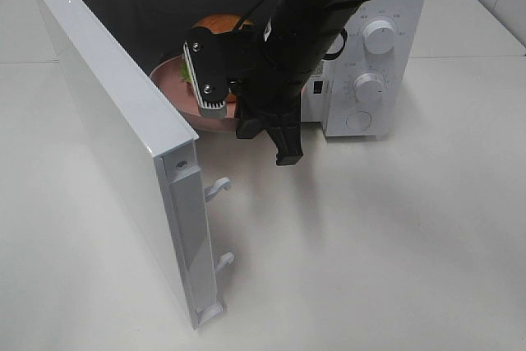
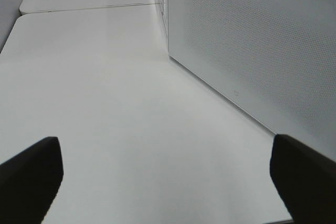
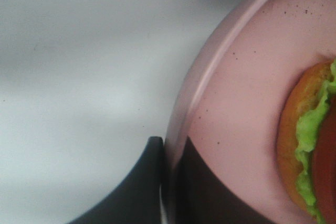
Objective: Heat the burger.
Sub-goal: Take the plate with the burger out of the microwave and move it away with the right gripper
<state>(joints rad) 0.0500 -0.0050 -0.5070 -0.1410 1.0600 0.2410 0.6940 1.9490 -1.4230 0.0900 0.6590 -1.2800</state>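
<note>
White tabletop (image 1: 394,228) fills the scene, and a white microwave (image 1: 374,63) is set at its far side with the door (image 1: 123,145) swung wide open toward the left arm's side. A pink plate (image 3: 247,93) is held at its rim by the right gripper (image 3: 170,182), whose fingers are pressed together on that edge, one above it and one below. The burger (image 3: 310,140) is carried on the plate, past the gripped rim on the side away from the fingers. In the high view the plate is seen at the mouth of the oven cavity, the burger deeper in than the gripper, so the load would be pushed straight inward. The left gripper (image 2: 168,182) is spread wide and empty, kept beside the door's outer face.
</note>
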